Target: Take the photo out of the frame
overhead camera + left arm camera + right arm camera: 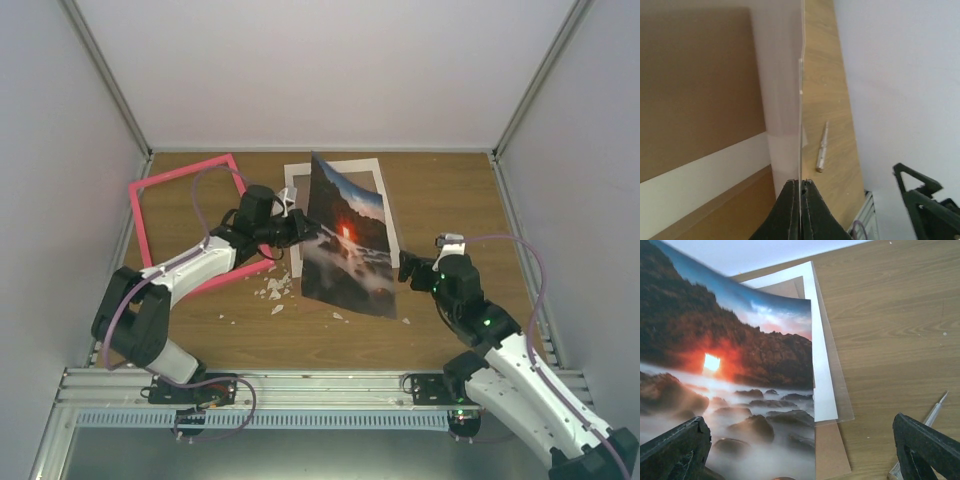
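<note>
Glossy paper photo (345, 240) curls up off the table (450, 200), clear of the pink frame (140, 225) at its nine o'clock.
Light, floppy, smudge-prone: the left gripper (801, 186) pinches its nine o'clock edge; the right gripper (404, 272), jaws spread, sits at four o'clock, best taking a bare margin.

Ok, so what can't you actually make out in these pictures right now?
Left wrist: the photo stands edge-on in the shut left gripper, so its printed side is hidden.
Right wrist: the thin metal rod is partly hidden behind a finger of the right gripper.
Top view: the white scraps are too small to identify.
Right wrist: the brown backing board lies mostly under the photo.
</note>
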Action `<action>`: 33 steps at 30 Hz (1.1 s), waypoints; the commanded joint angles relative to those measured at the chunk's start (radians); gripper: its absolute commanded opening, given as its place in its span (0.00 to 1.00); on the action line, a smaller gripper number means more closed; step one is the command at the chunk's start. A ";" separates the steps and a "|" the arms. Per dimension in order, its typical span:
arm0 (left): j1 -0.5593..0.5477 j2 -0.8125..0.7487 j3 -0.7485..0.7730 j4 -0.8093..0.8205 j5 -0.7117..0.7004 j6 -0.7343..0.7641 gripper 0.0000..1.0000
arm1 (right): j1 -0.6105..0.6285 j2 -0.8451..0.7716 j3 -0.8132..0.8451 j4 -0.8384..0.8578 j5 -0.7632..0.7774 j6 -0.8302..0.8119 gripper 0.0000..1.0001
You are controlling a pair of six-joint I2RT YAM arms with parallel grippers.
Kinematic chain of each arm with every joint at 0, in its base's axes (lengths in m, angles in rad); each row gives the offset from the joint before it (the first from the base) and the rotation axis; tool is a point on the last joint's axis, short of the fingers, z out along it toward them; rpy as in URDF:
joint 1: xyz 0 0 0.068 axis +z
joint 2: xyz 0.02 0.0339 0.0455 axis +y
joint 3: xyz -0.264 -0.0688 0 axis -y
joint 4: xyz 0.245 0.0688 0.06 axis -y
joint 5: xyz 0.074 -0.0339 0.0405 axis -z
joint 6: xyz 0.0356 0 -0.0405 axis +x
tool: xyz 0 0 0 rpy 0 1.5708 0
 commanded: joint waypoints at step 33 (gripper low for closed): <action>0.027 -0.048 -0.199 -0.032 -0.288 0.108 0.59 | 0.009 -0.016 0.053 -0.067 0.014 0.012 1.00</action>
